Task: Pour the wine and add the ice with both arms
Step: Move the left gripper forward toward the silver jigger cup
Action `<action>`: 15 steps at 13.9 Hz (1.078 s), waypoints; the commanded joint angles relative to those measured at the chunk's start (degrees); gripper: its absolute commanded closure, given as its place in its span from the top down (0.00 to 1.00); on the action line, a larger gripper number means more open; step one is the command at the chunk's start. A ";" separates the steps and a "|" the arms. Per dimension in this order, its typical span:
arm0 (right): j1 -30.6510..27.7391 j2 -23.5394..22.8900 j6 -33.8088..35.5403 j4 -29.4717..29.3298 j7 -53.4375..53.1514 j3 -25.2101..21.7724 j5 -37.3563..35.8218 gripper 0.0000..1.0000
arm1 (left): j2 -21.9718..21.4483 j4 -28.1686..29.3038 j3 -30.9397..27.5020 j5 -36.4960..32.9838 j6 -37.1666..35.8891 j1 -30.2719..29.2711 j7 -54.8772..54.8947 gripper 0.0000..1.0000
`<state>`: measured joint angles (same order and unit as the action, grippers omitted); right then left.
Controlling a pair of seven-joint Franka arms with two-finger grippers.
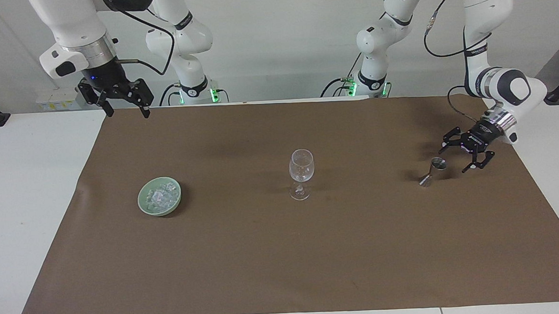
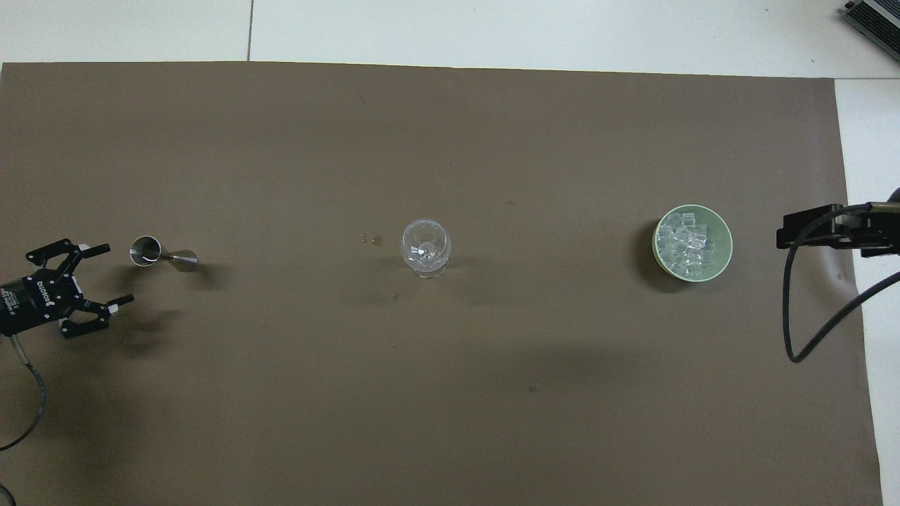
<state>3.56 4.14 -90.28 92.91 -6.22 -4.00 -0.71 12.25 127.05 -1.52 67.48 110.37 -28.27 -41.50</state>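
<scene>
A clear wine glass (image 1: 301, 172) stands empty at the middle of the brown mat; it also shows in the overhead view (image 2: 425, 247). A pale green bowl (image 1: 141, 201) (image 2: 728, 242) toward the right arm's end holds several clear ice cubes (image 1: 159, 196) (image 2: 688, 242). A small metal jigger (image 1: 434, 169) (image 2: 150, 252) stands toward the left arm's end. My left gripper (image 1: 453, 162) (image 2: 117, 273) is open and low beside the jigger, pointed at it, with a small gap. My right gripper (image 1: 129, 113) is open and raised over the mat's end beyond the bowl.
The brown mat (image 1: 284, 252) covers most of the white table (image 1: 28, 199). In the overhead view the right arm's black hand and cable (image 2: 808, 230) hang beside the bowl, over the mat's end. No bottle is in view.
</scene>
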 commanded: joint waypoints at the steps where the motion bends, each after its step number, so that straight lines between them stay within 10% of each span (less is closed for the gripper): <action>1: -0.39 1.22 -0.34 1.31 1.47 0.14 0.97 1.00 | 1.55 -0.31 0.64 1.69 -1.73 -1.09 0.19 1.00; 15: -0.39 1.22 -0.34 1.31 1.47 0.14 0.97 1.00 | 1.81 -0.48 0.64 6.44 -5.08 -0.38 3.09 1.00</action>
<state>3.56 4.14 -90.28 92.91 -6.22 -4.00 -0.71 13.48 126.98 -1.24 72.69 106.20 -28.27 -39.33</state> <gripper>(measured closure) 0.000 0.000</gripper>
